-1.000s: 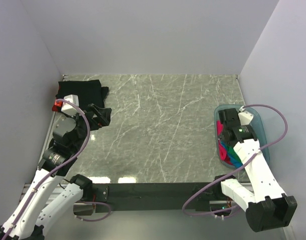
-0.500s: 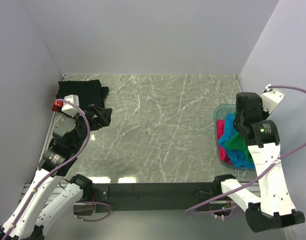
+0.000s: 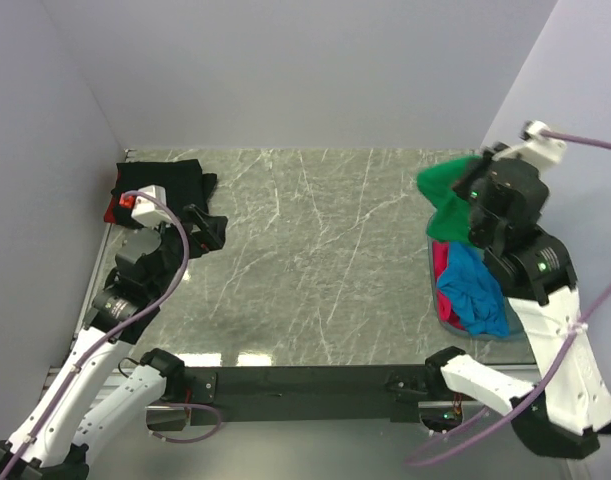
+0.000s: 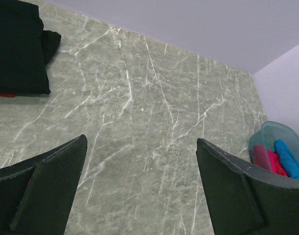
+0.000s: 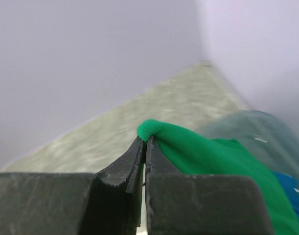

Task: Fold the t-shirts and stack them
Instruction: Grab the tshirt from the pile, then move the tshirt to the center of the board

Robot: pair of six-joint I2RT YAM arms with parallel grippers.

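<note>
Right, my right gripper (image 5: 145,142) pinches the green shirt (image 3: 445,195) high at two o'clock to clear the tub (image 4: 269,132); left gripper (image 4: 140,141) gapes.

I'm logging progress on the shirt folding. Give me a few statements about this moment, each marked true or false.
1. The right gripper is shut on the green shirt. True.
2. The left gripper holds the black shirt. False: it is open and empty; the black shirt lies in the far left corner.
3. The tub is empty. False: a blue shirt and a pink shirt lie in it.
4. Red cloth shows under the black shirt. True.
</note>
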